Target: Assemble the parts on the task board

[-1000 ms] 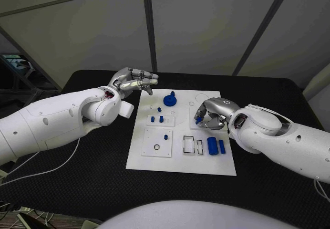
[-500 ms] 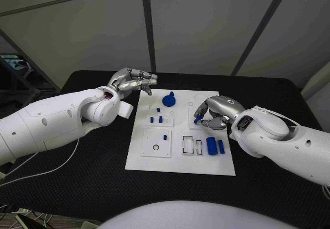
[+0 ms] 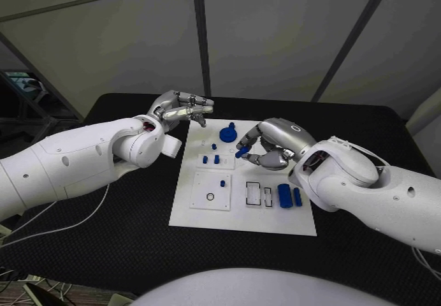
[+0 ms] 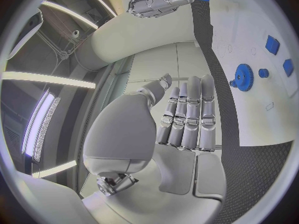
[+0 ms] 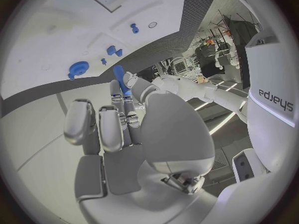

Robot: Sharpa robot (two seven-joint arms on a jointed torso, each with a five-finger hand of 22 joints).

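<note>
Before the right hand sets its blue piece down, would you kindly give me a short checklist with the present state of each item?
1. Right hand holds a blue peg: ok, pinched at the fingertips.
2. Peg is over the white board: ok.
3. Peg lined up with its hole: cannot tell.
4. Left hand off the board: ok, at its far left corner, holding nothing.
5. Blue gear undisturbed: ok, apart from the right hand.
6. Two blue pieces near the slots: ok, lying untouched.
</note>
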